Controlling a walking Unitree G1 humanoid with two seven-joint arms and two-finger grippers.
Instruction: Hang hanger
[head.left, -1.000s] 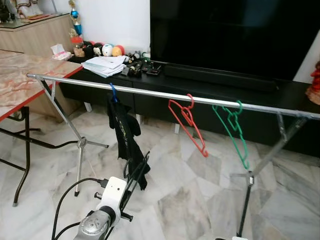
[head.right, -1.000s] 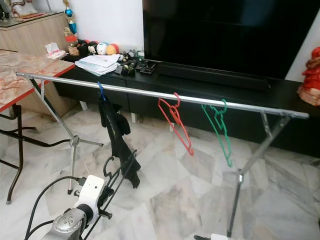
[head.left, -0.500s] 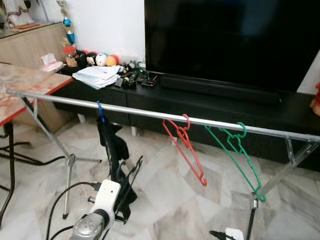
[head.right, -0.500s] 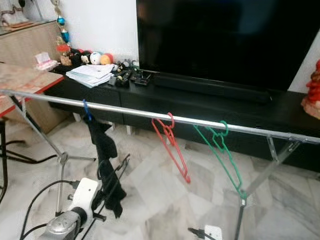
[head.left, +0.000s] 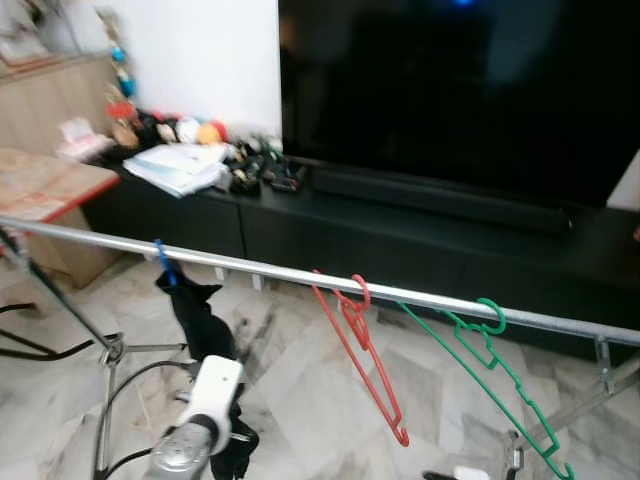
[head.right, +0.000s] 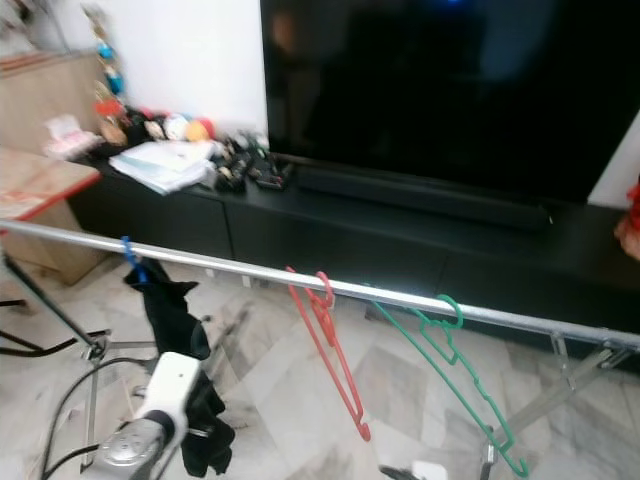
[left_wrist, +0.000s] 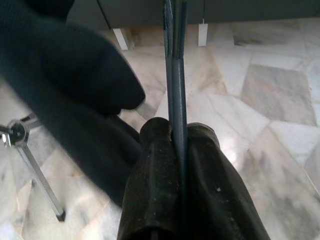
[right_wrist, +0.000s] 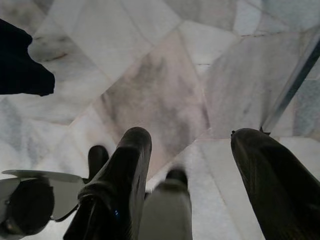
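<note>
Gripping a thin hanger (left_wrist: 175, 75), left gripper (left_wrist: 179, 137) sits low.

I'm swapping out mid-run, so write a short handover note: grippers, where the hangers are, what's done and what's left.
Left gripper: shut on a thin dark hanger, held low beside the black garment.
Right gripper: open, holding nothing, hanging over the marble floor.
On the rail: black garment on a blue hook, then a red hanger, then a green hanger.
Done: red and green are hung.
Left: lift the held hanger and hook it over the rail, probably in a free stretch.
</note>
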